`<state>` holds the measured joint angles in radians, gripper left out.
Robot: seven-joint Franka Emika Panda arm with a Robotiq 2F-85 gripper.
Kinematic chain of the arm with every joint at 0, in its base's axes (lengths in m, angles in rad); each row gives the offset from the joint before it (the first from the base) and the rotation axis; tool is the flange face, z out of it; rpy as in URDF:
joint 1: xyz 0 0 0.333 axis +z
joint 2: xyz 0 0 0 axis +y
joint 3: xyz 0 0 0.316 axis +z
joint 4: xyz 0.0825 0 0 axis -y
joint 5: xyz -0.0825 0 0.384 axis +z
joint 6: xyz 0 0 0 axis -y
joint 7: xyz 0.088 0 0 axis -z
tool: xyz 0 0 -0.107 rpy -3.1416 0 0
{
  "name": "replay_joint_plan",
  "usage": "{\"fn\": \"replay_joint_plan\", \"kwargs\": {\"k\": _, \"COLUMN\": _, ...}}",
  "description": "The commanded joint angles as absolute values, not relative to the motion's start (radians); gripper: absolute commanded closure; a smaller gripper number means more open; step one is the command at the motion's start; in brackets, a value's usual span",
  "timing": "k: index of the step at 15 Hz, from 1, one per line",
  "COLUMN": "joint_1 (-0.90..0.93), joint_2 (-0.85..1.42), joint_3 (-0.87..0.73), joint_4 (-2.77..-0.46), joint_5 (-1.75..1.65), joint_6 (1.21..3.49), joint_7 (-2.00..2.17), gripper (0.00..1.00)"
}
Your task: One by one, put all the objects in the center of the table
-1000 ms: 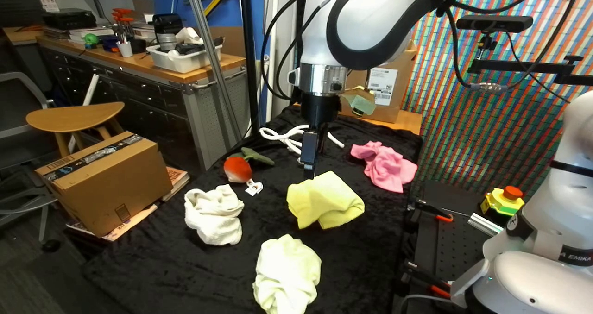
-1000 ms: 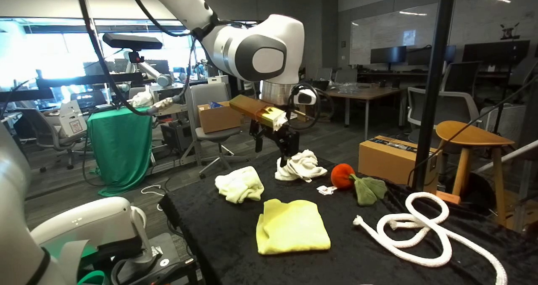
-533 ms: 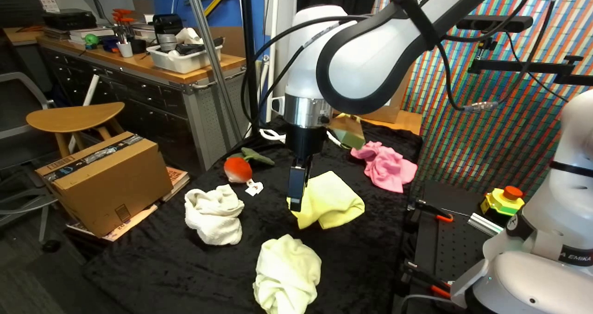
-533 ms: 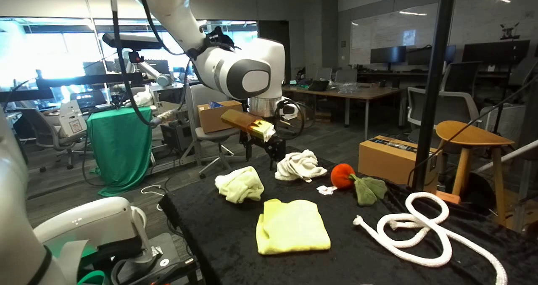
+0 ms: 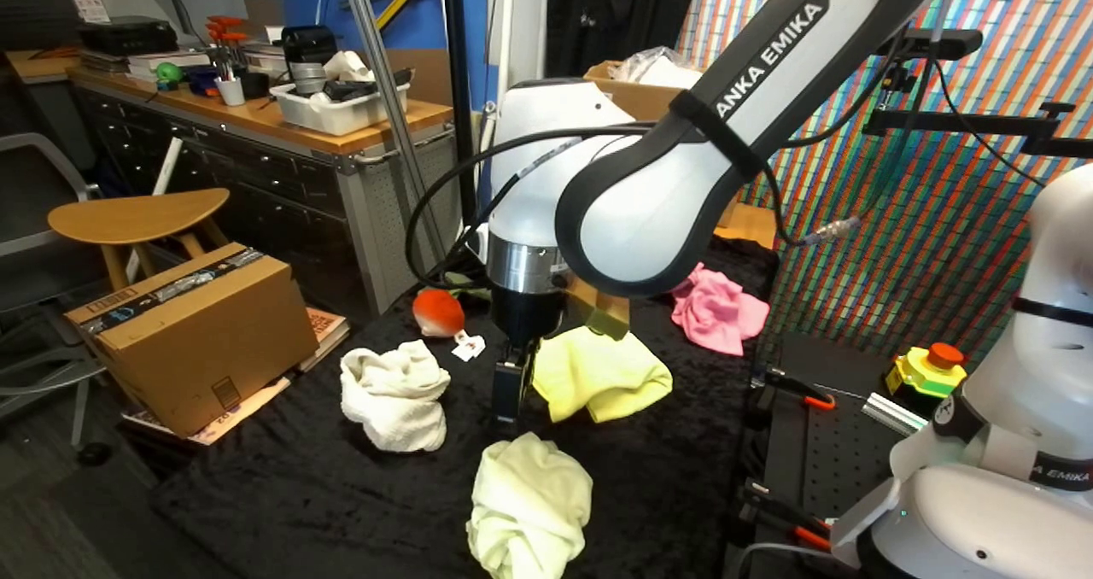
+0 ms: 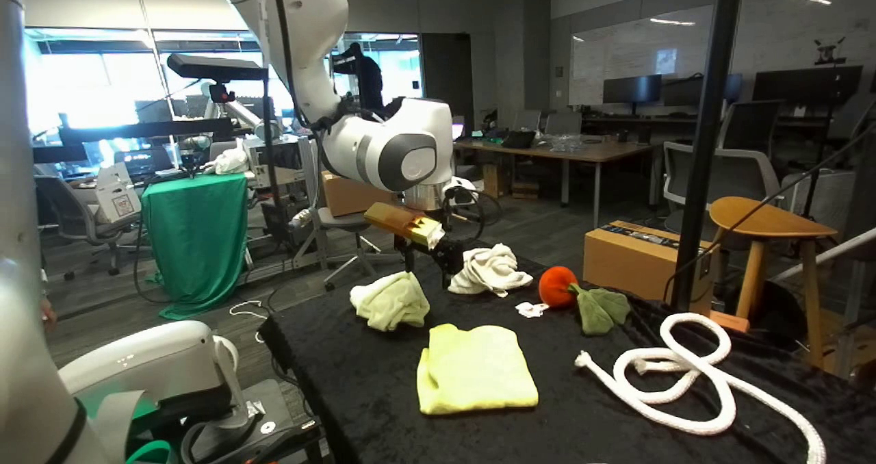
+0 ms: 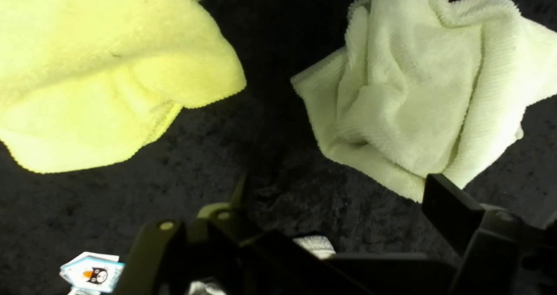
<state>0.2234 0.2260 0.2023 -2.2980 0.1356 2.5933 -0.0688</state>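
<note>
The rope [image 6: 699, 364] is white, the table [image 6: 568, 423] black.

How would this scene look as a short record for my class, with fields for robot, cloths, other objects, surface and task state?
Robot: gripper open, holding nothing
Cloths: yellow cloth, pale greenish cloth, white cloth, pink cloth
Other objects: white rope, leafy red toy
Surface: black-covered table
Task state: objects lie apart, not yet gathered together

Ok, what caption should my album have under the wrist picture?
Open fingers above a black table, yellow cloth upper left, crumpled pale cloth upper right.
</note>
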Motion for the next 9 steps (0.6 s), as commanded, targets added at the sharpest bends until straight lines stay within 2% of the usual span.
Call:
{"fn": "replay_joint_plan", "kwargs": {"k": 1, "joint_1": 0.256, "joint_2": 0.310, "joint_3": 0.195, "joint_4": -2.250, "joint_5": 0.053, "joint_6": 2.617, "joint_7": 0.043, "gripper": 0.00}}
{"fn": "replay_joint_plan", "kwargs": {"k": 9, "joint_1": 0.262, "joint_2": 0.372, "joint_3": 0.228, "joint_4": -2.207, "joint_5": 0.088, "joint_6": 2.531, "joint_7": 0.094, "gripper": 0.00}}
